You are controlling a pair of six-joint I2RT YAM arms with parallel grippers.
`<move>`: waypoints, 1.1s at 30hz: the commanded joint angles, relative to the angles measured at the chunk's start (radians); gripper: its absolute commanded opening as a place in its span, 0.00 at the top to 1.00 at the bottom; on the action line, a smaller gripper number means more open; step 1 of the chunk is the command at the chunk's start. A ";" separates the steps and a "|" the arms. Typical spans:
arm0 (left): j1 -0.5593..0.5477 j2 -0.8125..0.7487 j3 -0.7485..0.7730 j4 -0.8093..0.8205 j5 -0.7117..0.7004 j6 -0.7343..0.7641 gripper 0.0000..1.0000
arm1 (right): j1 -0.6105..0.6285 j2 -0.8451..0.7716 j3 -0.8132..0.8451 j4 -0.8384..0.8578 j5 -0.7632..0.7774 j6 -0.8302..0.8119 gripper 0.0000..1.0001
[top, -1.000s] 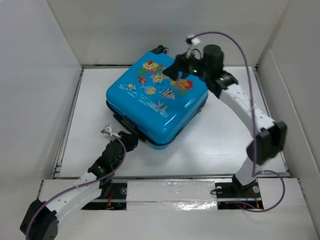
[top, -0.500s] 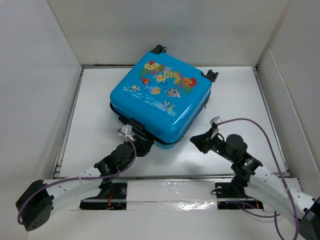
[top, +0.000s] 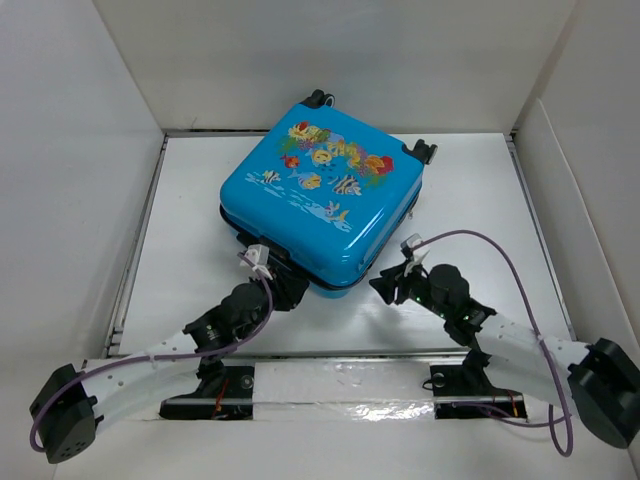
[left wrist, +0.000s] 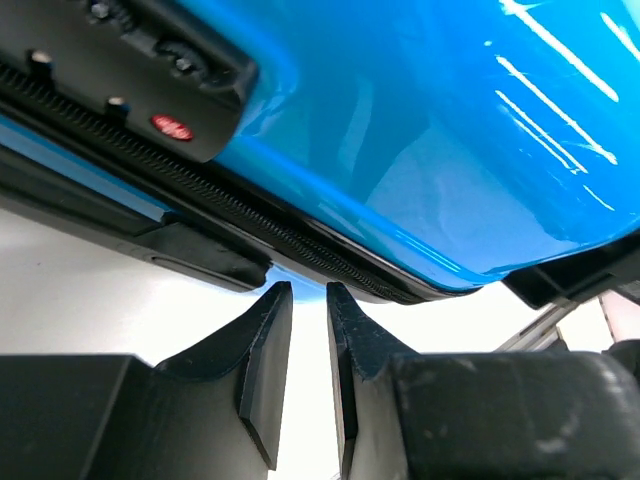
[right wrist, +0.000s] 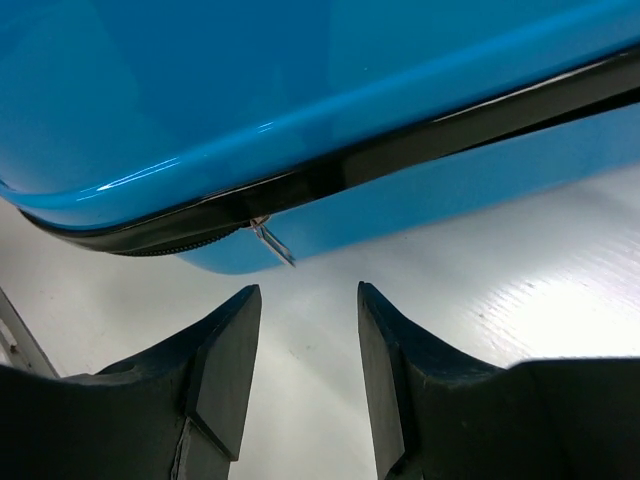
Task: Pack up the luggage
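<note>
The luggage (top: 320, 200), a bright blue hard-shell suitcase with a fish print, lies flat and closed in the middle of the table. My left gripper (top: 285, 291) sits low at its near corner, just below the black zipper seam (left wrist: 300, 215). Its jaws (left wrist: 308, 292) stand a narrow gap apart with nothing between them. My right gripper (top: 384, 286) is open at the near right edge, empty. A small metal zipper pull (right wrist: 272, 243) hangs from the seam just above its left fingertip (right wrist: 240, 305). The blue shell (right wrist: 300, 90) fills the upper part of the right wrist view.
A black lock block with a red button (left wrist: 170, 127) sits on the suitcase side at the upper left of the left wrist view. Two wheels (top: 320, 98) (top: 425, 150) stick out at the far side. White walls enclose the table (top: 480, 200) on three sides.
My right arm swung from the suitcase's far corner down to its near right edge, and its jaws have narrowed. My left gripper shifted slightly at the near corner. The suitcase shifted slightly right.
</note>
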 commanded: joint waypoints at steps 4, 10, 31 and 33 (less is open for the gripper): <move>-0.014 0.021 0.048 0.010 0.024 0.064 0.82 | 0.020 0.162 0.091 0.209 -0.029 -0.070 0.50; -0.014 0.042 0.063 0.016 0.031 0.090 0.81 | 0.038 0.209 0.089 0.284 -0.028 -0.070 0.50; -0.014 0.275 0.140 0.287 0.007 0.147 0.81 | 0.322 0.058 0.037 0.074 0.204 0.074 1.00; -0.014 0.353 0.181 0.353 -0.007 0.139 0.81 | 0.401 0.018 0.046 -0.040 0.219 0.129 1.00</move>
